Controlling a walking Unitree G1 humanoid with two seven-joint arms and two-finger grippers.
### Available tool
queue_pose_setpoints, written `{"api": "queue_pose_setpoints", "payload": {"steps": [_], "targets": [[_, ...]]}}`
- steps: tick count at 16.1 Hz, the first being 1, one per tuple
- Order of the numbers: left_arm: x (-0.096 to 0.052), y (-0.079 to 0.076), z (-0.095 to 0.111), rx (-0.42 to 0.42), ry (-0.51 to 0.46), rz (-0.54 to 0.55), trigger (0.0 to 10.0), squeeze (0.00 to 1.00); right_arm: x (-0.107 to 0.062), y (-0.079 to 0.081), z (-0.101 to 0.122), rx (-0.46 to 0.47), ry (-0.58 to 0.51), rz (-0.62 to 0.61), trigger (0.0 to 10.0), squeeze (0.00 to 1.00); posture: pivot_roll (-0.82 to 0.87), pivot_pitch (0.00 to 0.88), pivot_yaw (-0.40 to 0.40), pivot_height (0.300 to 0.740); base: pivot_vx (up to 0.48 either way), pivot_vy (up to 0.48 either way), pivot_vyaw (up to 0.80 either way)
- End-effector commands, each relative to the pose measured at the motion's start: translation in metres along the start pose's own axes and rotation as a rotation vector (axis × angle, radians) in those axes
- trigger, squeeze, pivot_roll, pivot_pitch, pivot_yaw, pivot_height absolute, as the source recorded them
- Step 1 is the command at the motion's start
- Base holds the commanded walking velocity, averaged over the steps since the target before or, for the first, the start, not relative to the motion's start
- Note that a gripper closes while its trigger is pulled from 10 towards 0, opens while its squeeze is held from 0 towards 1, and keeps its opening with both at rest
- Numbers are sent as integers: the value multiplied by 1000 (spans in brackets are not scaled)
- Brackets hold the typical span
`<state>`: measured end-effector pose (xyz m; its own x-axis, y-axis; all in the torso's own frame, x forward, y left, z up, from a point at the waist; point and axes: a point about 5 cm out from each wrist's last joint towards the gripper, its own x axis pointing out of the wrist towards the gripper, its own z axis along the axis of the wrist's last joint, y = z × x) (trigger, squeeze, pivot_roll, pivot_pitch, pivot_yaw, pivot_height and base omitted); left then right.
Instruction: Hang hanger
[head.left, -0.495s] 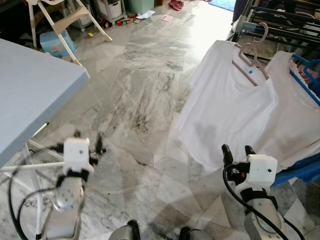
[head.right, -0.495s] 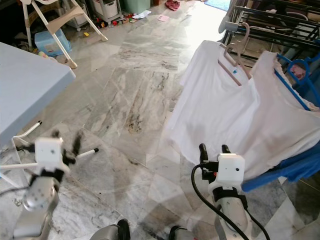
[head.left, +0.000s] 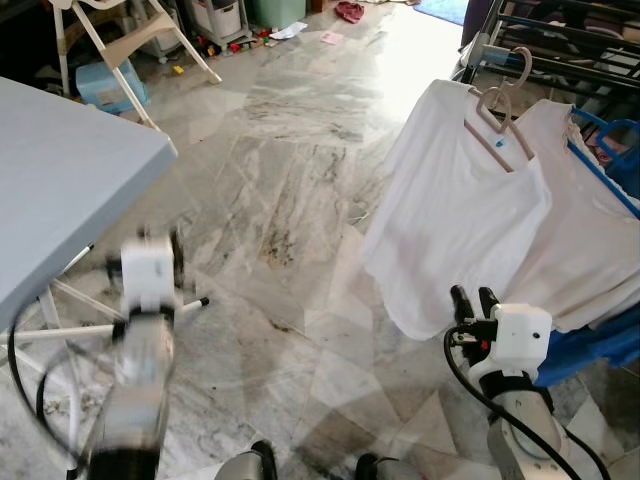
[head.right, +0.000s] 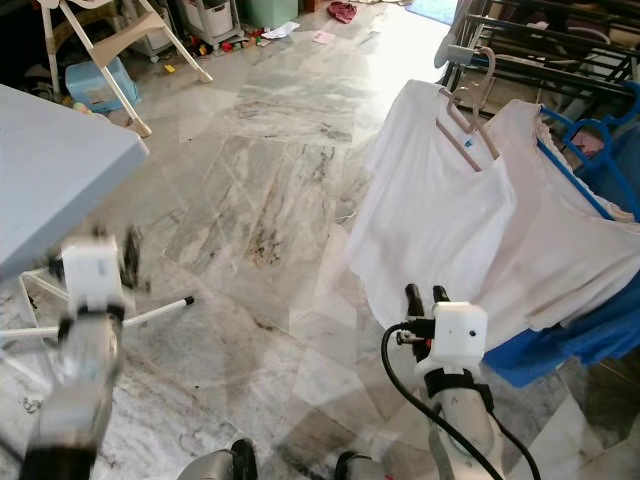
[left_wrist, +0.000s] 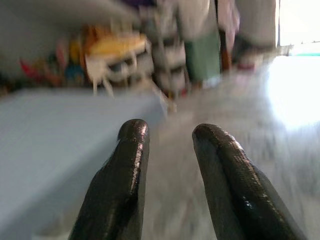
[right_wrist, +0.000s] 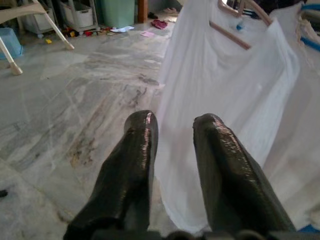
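A wooden hanger (head.left: 497, 128) carries a white shirt (head.left: 450, 220) and hooks onto the dark drying rack (head.left: 560, 62) at the right. A second white garment (head.left: 590, 250) hangs beside it. My right gripper (head.left: 474, 299) stands low in front of the shirt's hem, open, with nothing between its fingers (right_wrist: 137, 150). In the right wrist view the shirt (right_wrist: 220, 95) hangs just ahead. My left gripper (head.left: 160, 255) is blurred, raised near the table edge, open and holding nothing. Its fingers (left_wrist: 131, 165) point level past the table edge.
A grey-blue table (head.left: 60, 180) on white legs (head.left: 70, 295) fills the left. Blue cloth (head.left: 600, 340) and a blue hanger (head.left: 612, 135) sit at the rack's right. A high chair (head.left: 130, 30), a blue tub (head.left: 110, 85) and toys stand far back. Marble floor (head.left: 290, 180) lies between.
My left arm has swung up and leftward toward the table, blurred. The white shirt's lower edge has drawn back toward the rack. My right gripper's fingers stand closer together.
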<state>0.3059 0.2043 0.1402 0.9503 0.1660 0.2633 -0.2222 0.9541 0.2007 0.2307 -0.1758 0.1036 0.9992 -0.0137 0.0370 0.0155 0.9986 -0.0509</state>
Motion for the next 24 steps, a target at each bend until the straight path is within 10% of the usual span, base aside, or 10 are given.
{"api": "queue_pose_setpoints", "payload": {"steps": [1, 2, 3, 4, 5, 6, 11, 12, 13, 24], "targets": [[2, 4, 1, 5, -17, 23, 0, 0, 0, -1, -5, -1, 26, 7, 0, 0, -92, 169, -4, 740, 0, 0, 0], [6, 4, 3, 3, -27, 19, 1569, 0, 1, 0, -4, -11, 26, 9, 10000, 0, -93, 165, -1, 740, 0, 0, 0], [7, 4, 3, 6, -23, 13, 3216, 0, 2, -1, -4, -17, 27, 8, 10000, 0, -94, 163, 0, 740, 0, 0, 0], [7, 3, 0, -8, -11, 3, 9686, 0, 2, -1, -4, -15, 26, 5, 10000, 0, -96, 161, 2, 740, 0, 0, 0], [8, 1, -1, -10, -13, -8, 8196, 0, 2, -1, -5, 3, 21, 1, 10000, 843, -96, 159, 4, 740, 0, 0, 0], [8, 0, -1, -10, -14, -8, 9882, 0, 2, 0, -5, 3, 21, 3, 10000, 1000, -97, 156, 6, 740, 0, 0, 0], [30, -1, 31, -60, -139, 19, 10000, 0, 5, -1, -5, -15, 9, -28, 10000, 1000, -98, 143, 16, 740, 0, 0, 0], [35, 1, 38, -81, -162, 35, 10000, 886, 6, -1, -5, -14, 7, -31, 10000, 1000, -96, 142, 18, 740, 0, 0, 0], [39, 1, 44, -112, -178, 38, 10000, 1000, 6, -1, -5, -11, 8, -34, 10000, 1000, -95, 142, 20, 740, 0, 0, 0], [40, -5, 40, -176, -153, -2, 10000, 1000, 4, 3, -10, 1, 11, -49, 10000, 1000, -93, 150, 39, 740, 0, 0, 0]]}}
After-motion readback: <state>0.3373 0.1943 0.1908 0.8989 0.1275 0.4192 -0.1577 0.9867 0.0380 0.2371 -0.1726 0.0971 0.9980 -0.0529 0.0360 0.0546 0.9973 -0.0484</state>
